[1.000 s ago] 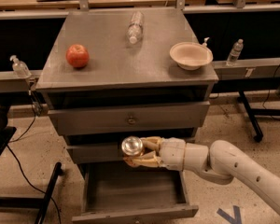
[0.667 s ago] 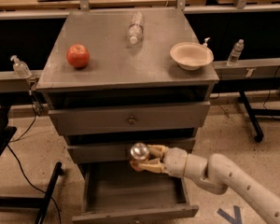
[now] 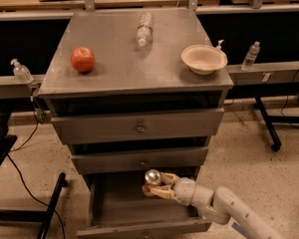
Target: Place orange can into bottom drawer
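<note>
The bottom drawer (image 3: 139, 228) of the grey metal cabinet stands pulled open, showing its shallow tray. My gripper (image 3: 154, 185) reaches in from the lower right and is shut on the orange can (image 3: 152, 179), whose silver top faces the camera. The can hangs over the open tray, just below the front of the middle drawer (image 3: 139, 159), a little right of the tray's middle. The can's underside and the tray floor beneath it are hidden by my fingers.
On the cabinet top lie a red apple (image 3: 82, 59), a clear water bottle (image 3: 144, 29) on its side and a beige bowl (image 3: 204, 59). The top drawer (image 3: 137, 125) is slightly open. A black stand leg (image 3: 52, 208) is at left, a desk leg (image 3: 267, 126) at right.
My gripper with the can has moved down and slightly right, from in front of the middle drawer to over the open bottom drawer.
</note>
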Available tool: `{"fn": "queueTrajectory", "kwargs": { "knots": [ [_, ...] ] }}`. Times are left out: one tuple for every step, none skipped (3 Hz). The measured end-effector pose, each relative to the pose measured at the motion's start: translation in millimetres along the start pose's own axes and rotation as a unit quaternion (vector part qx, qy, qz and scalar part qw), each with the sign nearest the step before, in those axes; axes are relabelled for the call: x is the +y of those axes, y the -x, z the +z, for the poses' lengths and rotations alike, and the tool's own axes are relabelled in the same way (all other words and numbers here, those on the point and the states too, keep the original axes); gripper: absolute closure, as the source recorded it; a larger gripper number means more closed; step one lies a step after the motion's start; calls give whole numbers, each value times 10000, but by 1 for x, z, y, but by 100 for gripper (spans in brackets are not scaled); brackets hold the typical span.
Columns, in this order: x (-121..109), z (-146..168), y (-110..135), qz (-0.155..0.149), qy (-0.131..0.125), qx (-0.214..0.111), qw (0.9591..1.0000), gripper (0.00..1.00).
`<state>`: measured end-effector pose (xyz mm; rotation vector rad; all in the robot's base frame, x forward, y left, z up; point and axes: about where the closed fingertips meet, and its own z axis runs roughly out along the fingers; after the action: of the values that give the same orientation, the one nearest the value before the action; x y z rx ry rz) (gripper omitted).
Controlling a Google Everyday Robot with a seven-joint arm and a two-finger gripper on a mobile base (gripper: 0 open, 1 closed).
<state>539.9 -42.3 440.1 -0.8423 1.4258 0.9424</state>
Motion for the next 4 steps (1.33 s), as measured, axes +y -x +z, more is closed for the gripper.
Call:
{"fn": "queueTrajectory", "kwargs": {
  "knots": [
    [-4,1,-81,429,-199,441,9979,100],
    [-11,5,-134,677,-422,943,9923,100],
    [-15,5,-172,966,-812,1210,9846,100],
    [-23,1,-183,1084,-1209,1183,9796,85]
  ]
}}
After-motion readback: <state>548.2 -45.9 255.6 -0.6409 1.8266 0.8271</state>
